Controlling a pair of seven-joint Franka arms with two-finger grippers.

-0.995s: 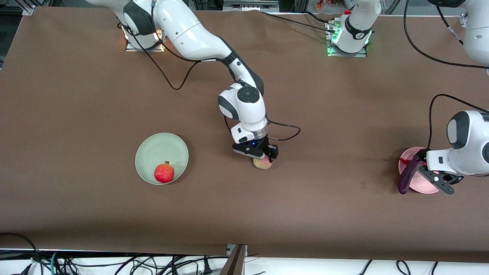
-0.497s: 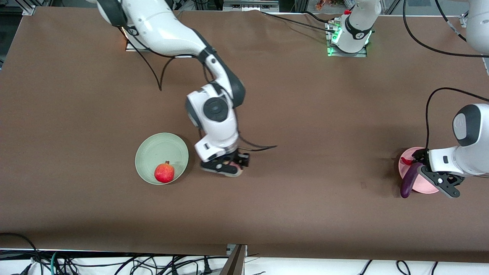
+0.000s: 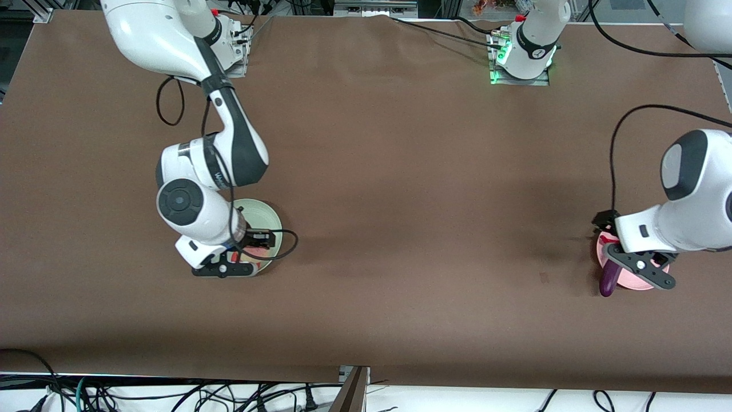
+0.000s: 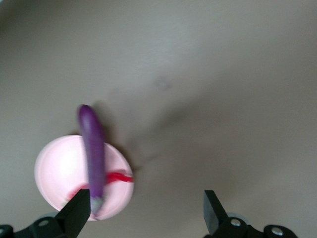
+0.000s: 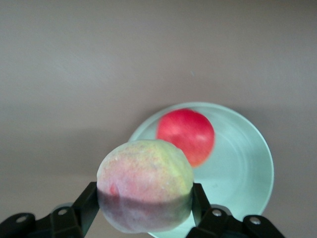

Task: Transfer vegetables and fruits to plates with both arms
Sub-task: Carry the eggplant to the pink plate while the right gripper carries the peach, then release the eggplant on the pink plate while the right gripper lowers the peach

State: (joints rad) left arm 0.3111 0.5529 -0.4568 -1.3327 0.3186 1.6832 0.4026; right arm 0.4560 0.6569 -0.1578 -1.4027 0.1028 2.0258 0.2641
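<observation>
My right gripper (image 3: 243,260) is shut on the yellow-green, pink-blushed peach (image 5: 144,191) and holds it over the mint green plate (image 3: 266,216). The red pomegranate (image 5: 186,134) lies in that plate (image 5: 242,163); the gripper hides most of it in the front view. My left gripper (image 3: 637,266) hangs open and empty over the pink plate (image 3: 632,280). The purple eggplant (image 4: 92,148) lies across the pink plate (image 4: 54,168), one end (image 3: 608,280) sticking out past the rim. The red chili (image 4: 119,177) lies on the plate under the eggplant.
The brown table (image 3: 429,189) stretches bare between the two plates. The arm bases stand along the edge farthest from the front camera. Cables hang below the nearest edge.
My right arm has carried the peach from the table's middle to above the green plate. My left gripper has risen well above the pink plate; the eggplant stays there.
</observation>
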